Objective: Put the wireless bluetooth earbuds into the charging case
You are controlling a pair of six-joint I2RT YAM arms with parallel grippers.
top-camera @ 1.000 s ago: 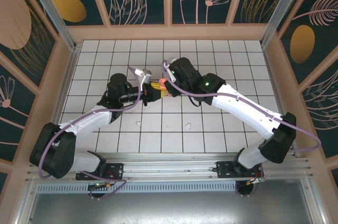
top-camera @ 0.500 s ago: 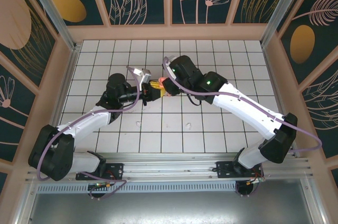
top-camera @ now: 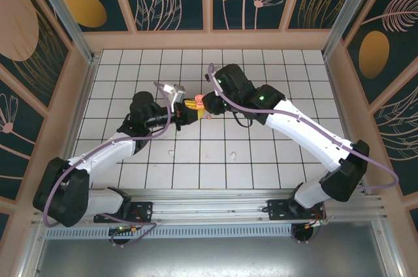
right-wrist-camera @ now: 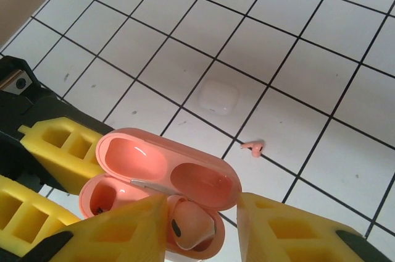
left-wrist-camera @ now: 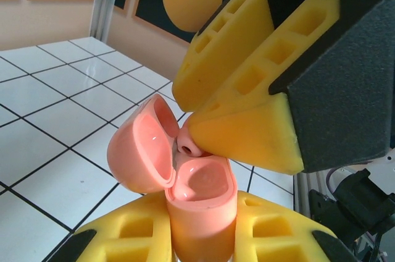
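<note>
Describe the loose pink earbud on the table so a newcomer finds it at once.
In the right wrist view, find the white tiled table beyond the open pink case. Down-right of the white rounded piece lies the earbud: tiny, salmon-pink, stemmed.

no readable text, labels, brands or numbers appear on anything in these views.

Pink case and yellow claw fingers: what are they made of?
The pink charging case and pink earbud look like smooth glossy plastic; light glints off the lid. The yellow claw fingers look matte, maybe plastic or rubber, with square pockets.
</note>
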